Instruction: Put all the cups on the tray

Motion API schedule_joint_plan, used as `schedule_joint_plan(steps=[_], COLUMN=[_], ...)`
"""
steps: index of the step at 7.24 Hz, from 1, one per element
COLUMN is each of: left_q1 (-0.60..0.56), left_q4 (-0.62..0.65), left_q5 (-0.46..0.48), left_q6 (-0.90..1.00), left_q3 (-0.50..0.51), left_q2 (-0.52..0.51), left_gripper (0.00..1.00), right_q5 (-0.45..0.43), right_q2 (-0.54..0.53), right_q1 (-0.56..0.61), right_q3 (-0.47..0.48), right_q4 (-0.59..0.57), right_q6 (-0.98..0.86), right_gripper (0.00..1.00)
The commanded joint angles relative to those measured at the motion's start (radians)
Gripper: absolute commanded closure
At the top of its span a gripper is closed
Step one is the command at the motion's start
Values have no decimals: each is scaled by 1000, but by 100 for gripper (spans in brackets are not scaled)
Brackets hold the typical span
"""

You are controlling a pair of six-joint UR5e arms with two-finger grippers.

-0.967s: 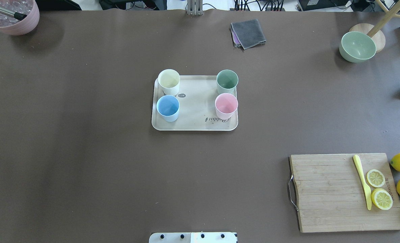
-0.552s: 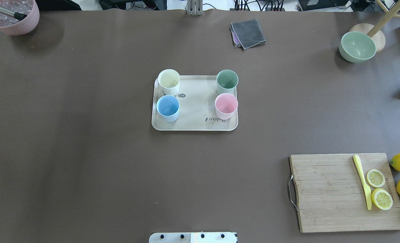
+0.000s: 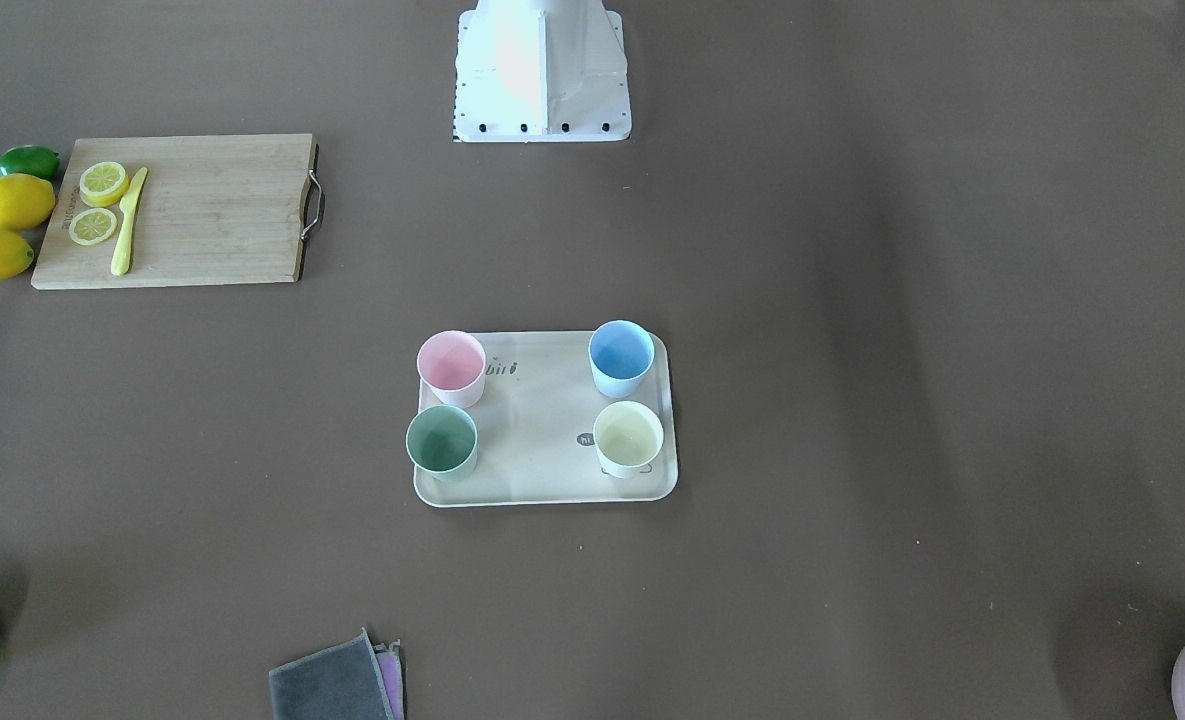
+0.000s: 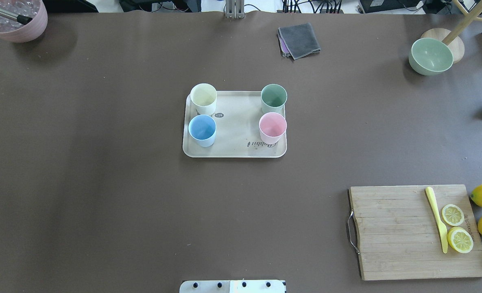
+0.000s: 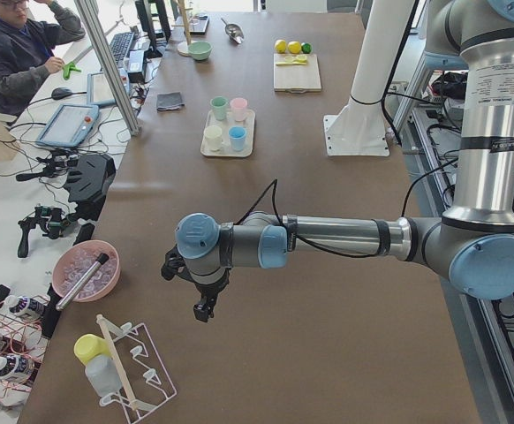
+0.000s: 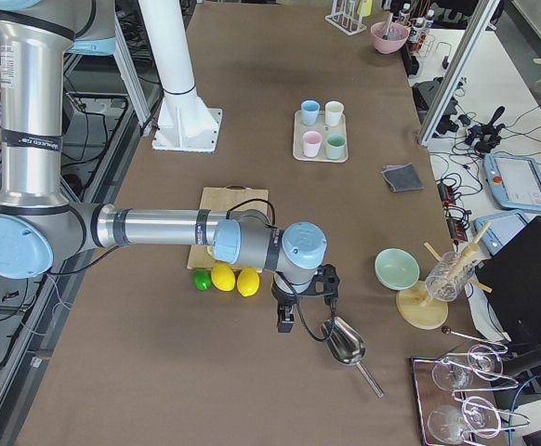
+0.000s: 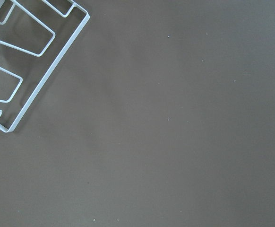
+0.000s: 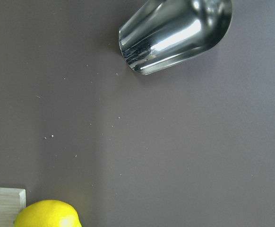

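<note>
At the left end of the brown worktop [image 4: 102, 183], the left arm's fingers [image 5: 202, 310] hang high beside a white wire rack [image 7: 47, 73], over bare surface. From where I stand I cannot tell whether they are apart or together. The flat cream rectangular tray [image 4: 236, 132] sits mid-worktop, well apart from them. All four cups stand upright on it. The white plastic cup with the pale yellow inside [image 4: 203, 97] is far left and the light blue plastic cup [image 4: 202, 129] near left. The sage green plastic cup [image 4: 273, 97] is far right and the pale pink plastic cup [image 4: 272, 127] near right. Further right, the right arm's fingers [image 6: 284, 321] hover by a shiny metal scoop [image 8: 175, 33] and yellow lemons [image 6: 224, 277], and I cannot tell their state either. Neither arm looks nearer the tray. With no cup off it, I judge nothing is left to fetch.
</note>
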Motion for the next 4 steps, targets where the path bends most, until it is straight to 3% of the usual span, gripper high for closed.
schedule_joint_plan(steps=[1, 4], left_q1=[1, 0], left_q4=[1, 1], left_q5=[0, 8], left_q6=[0, 0], left_q3=[0, -2], left_q2=[0, -3], left_gripper=[2, 2], right_q5=[0, 0], right_q2=[0, 0], right_q1=[-3, -4], right_q3=[0, 2], right_q4=[0, 0], right_q6=[0, 0], right_gripper=[0, 0])
